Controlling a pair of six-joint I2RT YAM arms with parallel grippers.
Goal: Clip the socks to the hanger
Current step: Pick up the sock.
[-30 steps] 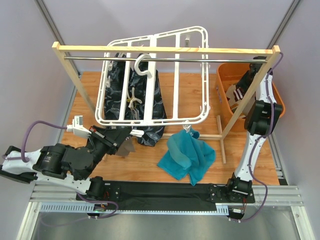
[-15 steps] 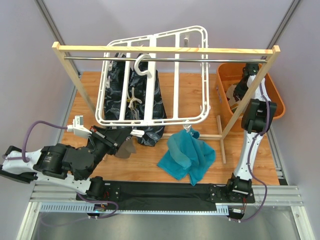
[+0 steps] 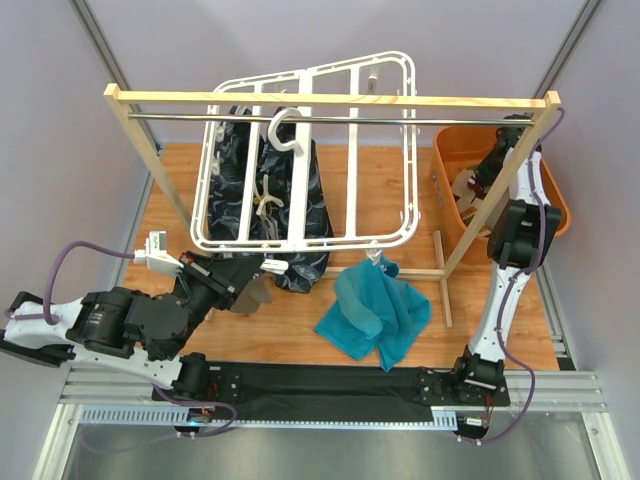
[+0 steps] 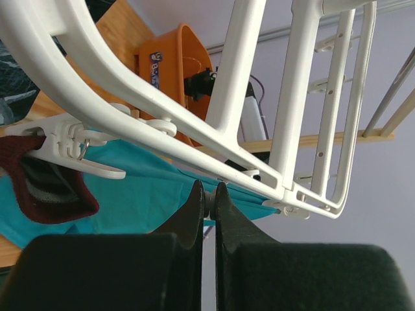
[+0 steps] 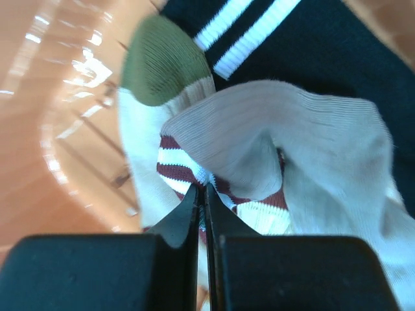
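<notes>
Right gripper, inside the orange basket behind the post of the wooden rack — my jaws are pressed together on a fold of the beige striped sock, which lies over a black sock. Left gripper, just under the near edge of the white hanger — my jaws meet, a small light thing seen between them. Beside it a clip holds a dark sock; a teal cloth hangs beyond, a dark patterned cloth beneath the frame
</notes>
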